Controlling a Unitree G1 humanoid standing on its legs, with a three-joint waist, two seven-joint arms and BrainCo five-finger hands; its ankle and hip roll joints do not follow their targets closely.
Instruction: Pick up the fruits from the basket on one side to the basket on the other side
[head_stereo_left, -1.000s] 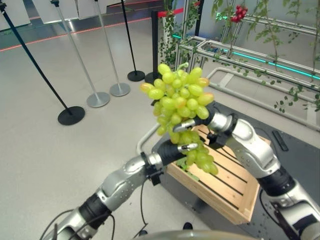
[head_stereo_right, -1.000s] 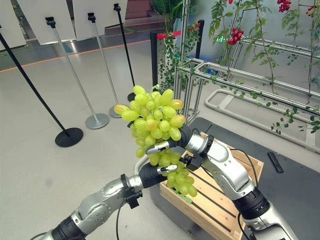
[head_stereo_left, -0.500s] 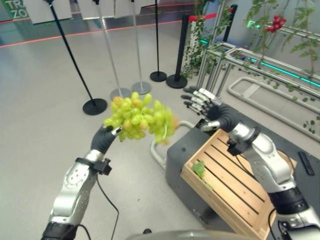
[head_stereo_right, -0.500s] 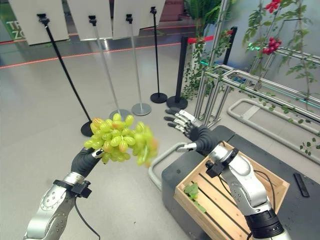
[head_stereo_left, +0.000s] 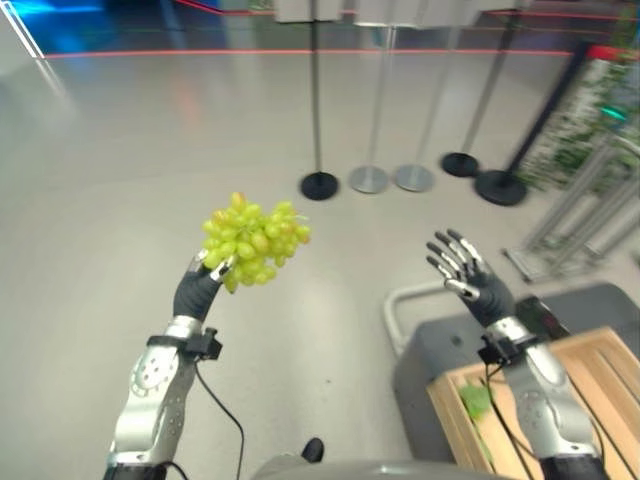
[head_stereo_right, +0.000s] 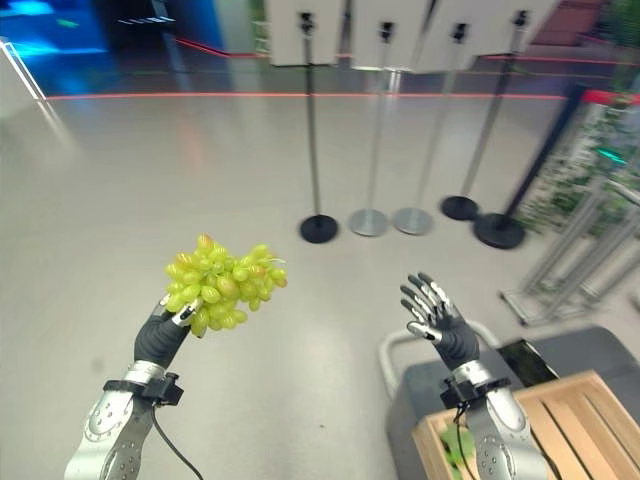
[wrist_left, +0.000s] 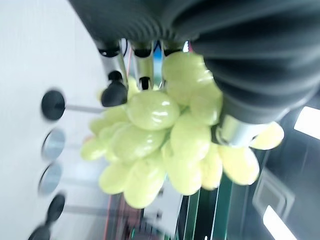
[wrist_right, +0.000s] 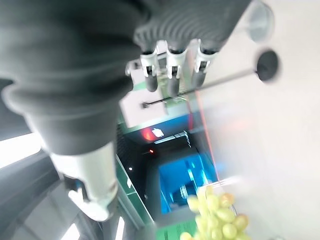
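My left hand (head_stereo_left: 196, 288) is raised over the floor at the left, its fingers curled round a bunch of green grapes (head_stereo_left: 252, 238) that stands up above it; the bunch (wrist_left: 165, 145) presses against its fingers and thumb in the left wrist view. My right hand (head_stereo_left: 472, 282) is held up open at the right, fingers spread, holding nothing, well apart from the grapes. A wooden slatted crate (head_stereo_left: 590, 390) sits on a dark grey stand (head_stereo_left: 440, 345) at the lower right, with a green leaf (head_stereo_left: 476, 400) lying inside it.
Several stanchion posts with round bases (head_stereo_left: 319, 185) stand on the pale floor behind the hands. A metal frame with green plants (head_stereo_left: 590, 190) is at the far right. A white tube rail (head_stereo_left: 400, 300) runs along the stand's left side.
The camera has turned left, so the crate slid to the lower right. My left hand still holds the grapes, now further from the crate. My right hand stays open and empty.
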